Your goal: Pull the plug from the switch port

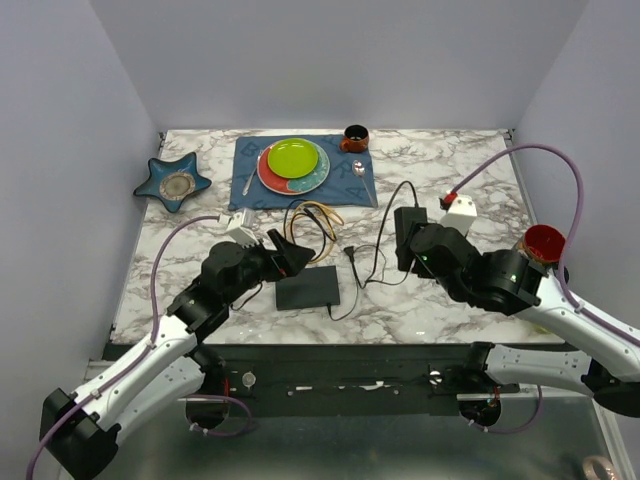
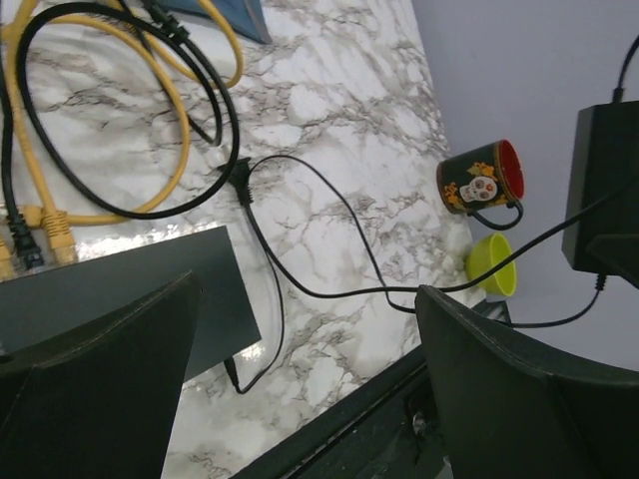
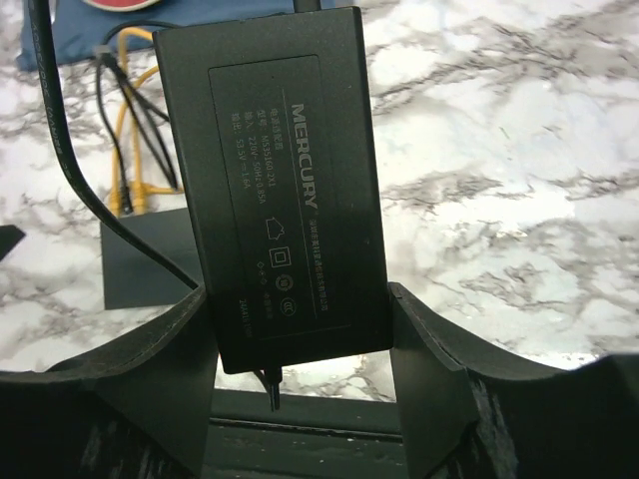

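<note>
The right end effector (image 3: 300,321) grips the power brick (image 3: 280,180) — probably to steady its cord (image 3: 62,150) — while the left end effector (image 2: 305,371) hangs fully open and empty by the switch (image 2: 120,289).

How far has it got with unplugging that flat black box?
Barely started. The right fingers grip the black power brick; the left fingers stand open over the switch. The yellow plug and black plug still seem seated in its edge, so the pull remains.
</note>
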You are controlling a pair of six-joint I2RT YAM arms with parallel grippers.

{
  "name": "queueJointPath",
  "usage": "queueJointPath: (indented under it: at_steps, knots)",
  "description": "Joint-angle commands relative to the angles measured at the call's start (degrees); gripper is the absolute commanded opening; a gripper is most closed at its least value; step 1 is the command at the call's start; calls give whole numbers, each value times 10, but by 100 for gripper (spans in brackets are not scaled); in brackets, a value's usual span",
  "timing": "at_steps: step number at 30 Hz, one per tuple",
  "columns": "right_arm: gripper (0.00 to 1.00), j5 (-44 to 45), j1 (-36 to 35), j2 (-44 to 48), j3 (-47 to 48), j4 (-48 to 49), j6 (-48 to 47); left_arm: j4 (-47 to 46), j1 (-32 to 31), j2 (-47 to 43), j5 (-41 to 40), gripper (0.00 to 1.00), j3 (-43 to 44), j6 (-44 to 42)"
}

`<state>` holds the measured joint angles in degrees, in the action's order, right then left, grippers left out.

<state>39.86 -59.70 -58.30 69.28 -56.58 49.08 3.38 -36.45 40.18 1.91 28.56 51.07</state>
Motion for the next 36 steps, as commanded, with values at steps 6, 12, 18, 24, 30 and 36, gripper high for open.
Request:
queueJointPath:
  at_steps: [6,12,18,24,30,36]
  knots:
    - [1,48,10,55,-32,-23,57,-178,-85,102,54,99,-5,-53]
    - [1,36,10,45,-30,-21,55,-210,-175,177,26,99,45,-90]
    - [1,17,11,44,-41,-7,56,-210,-191,260,13,99,100,-98]
    - [1,20,10,64,-34,-17,52,-230,-195,279,-15,97,65,-94]
    - [1,12,10,93,-28,-20,41,-258,-195,326,-25,97,54,-74]
    - [1,12,11,108,-43,-37,53,-340,-196,335,8,99,53,-49]
